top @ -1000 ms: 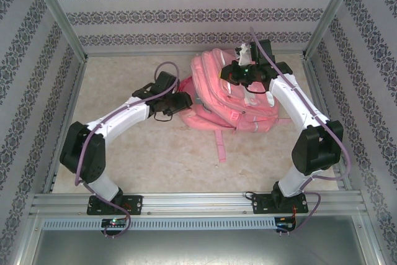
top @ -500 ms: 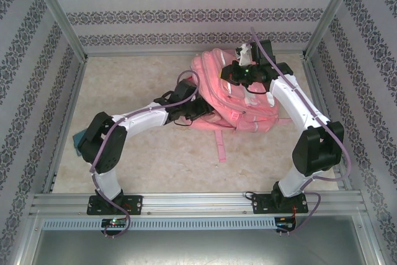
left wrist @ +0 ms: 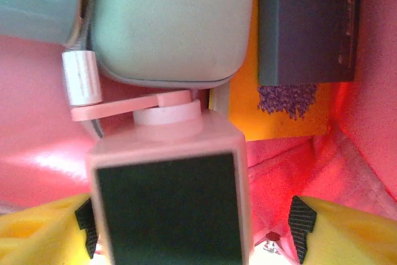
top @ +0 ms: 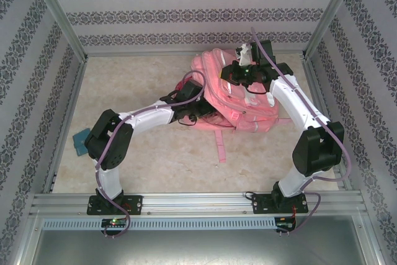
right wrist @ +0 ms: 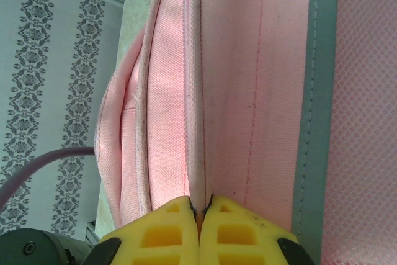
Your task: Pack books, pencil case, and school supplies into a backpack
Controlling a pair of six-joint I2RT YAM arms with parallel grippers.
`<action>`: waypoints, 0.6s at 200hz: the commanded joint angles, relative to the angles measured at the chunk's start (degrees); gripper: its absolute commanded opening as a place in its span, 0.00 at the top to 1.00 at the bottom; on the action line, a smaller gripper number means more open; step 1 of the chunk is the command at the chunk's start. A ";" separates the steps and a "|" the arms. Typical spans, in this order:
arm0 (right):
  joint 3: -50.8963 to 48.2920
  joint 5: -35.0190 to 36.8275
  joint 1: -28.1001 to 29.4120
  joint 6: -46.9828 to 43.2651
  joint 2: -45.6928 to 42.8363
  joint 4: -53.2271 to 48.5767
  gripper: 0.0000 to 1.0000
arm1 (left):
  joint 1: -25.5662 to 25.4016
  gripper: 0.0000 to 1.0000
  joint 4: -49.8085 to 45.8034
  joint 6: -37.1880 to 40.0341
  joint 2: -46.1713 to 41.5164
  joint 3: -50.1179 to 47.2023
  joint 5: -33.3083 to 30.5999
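One teal item (top: 79,142) is noted at the left of the table (top: 155,166). The left tool (left wrist: 192,228), inside the one backpack (top: 239,100), is spread wide around one pink pump bottle (left wrist: 167,197), with a gap on one side. The left wrist view adds one yellow book (left wrist: 279,110) and one navy book (left wrist: 307,26). The right tool (right wrist: 200,215) is pinched on a backpack seam.
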 commanded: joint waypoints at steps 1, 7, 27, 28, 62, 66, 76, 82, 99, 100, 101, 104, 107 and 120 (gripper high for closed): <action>0.06 -5.51 0.50 0.72 -3.65 4.91 1.00 | -0.90 0.19 -10.35 4.33 0.18 3.92 -6.48; 0.09 -5.51 0.50 0.75 -3.60 4.96 1.00 | -0.85 0.19 -12.24 4.72 0.27 4.54 -7.80; 0.16 -5.59 0.58 1.01 -3.29 5.28 1.00 | -0.93 0.22 -17.25 5.94 0.28 5.87 -11.43; 0.19 -5.60 0.54 0.98 -3.29 5.31 1.00 | -0.93 0.22 -17.46 5.94 0.30 5.89 -11.57; 0.45 -5.51 0.55 0.84 -3.03 5.15 1.00 | -0.93 0.28 -20.30 7.32 -1.60 4.88 -14.55; 0.49 -5.46 0.62 0.87 -2.94 5.19 1.00 | -0.93 0.29 -20.30 7.50 -1.78 4.60 -14.49; 0.49 -5.50 0.60 0.91 -2.86 5.22 1.00 | -0.94 0.31 -20.40 7.71 -1.87 4.17 -14.45; 0.49 -5.51 0.67 0.89 -2.81 5.25 1.00 | -0.93 0.33 -20.40 7.78 -1.81 3.85 -14.52; 0.49 -5.59 0.68 1.14 -2.59 5.43 1.00 | -1.00 0.34 -20.48 7.72 -1.50 3.28 -14.64; 0.49 -5.55 0.68 1.18 -2.63 5.47 1.00 | -0.97 0.34 -20.48 7.71 -1.47 3.27 -14.67; 0.49 -5.58 0.68 1.20 -2.61 5.50 1.00 | -0.95 0.34 -20.48 7.71 -1.41 3.27 -14.59; 0.49 -5.53 0.72 1.18 -2.59 5.56 1.00 | -0.94 0.34 -20.47 7.69 -1.36 3.27 -14.46; 0.49 -5.58 0.76 1.18 -2.59 5.52 1.00 | -0.94 0.34 -20.40 7.66 -1.29 3.27 -14.36; 0.49 -5.60 0.87 1.09 -2.59 5.44 1.00 | -0.93 0.34 -20.22 7.70 -1.31 3.22 -13.95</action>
